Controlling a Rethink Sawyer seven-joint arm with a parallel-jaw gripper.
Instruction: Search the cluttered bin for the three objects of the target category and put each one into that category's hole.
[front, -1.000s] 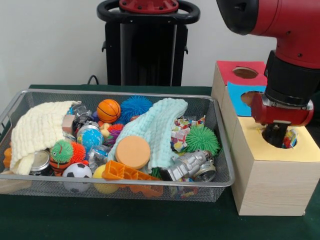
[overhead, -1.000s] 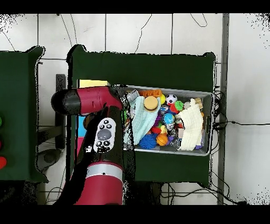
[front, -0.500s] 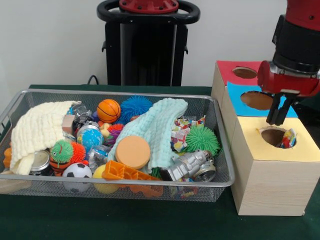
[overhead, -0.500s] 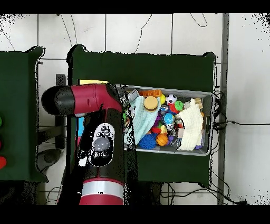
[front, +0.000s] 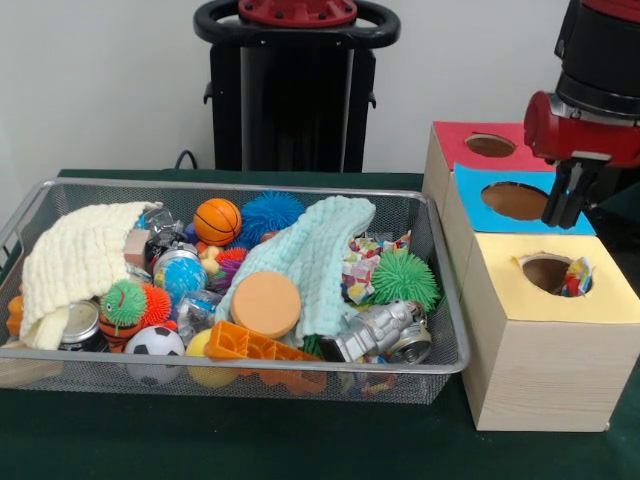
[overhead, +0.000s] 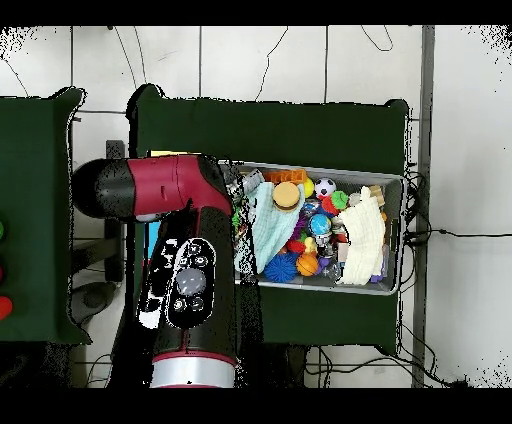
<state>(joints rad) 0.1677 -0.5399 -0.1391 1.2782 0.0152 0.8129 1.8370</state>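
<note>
At the right edge of the front frame, the gripper (front: 567, 208) hangs closed and empty above the yellow-topped box (front: 560, 300), whose hole (front: 553, 272) shows a colourful object (front: 574, 279). Left, the mesh bin (front: 230, 365) is crowded.

A silver wire-mesh bin (front: 440, 352) sits on the dark green cloth-covered desk (front: 250, 440). Inside lie a cream waffle-textured cloth (front: 75, 262), a pale mint knitted cloth (front: 318, 250), a peach-orange round foam disc (front: 265, 304), an orange basketball with black lines (front: 217, 220), a blue spiky rubber ball (front: 270, 213), a green spiky rubber ball (front: 405, 277), a black-and-white soccer ball (front: 154, 344) and a shiny silver robot figure (front: 378, 330). The pale wooden box (front: 540, 370) carries red (front: 455, 145), blue (front: 470, 190) and yellow (front: 610, 300) tops. The black tool (front: 566, 195) hangs from a red wrist.
</note>
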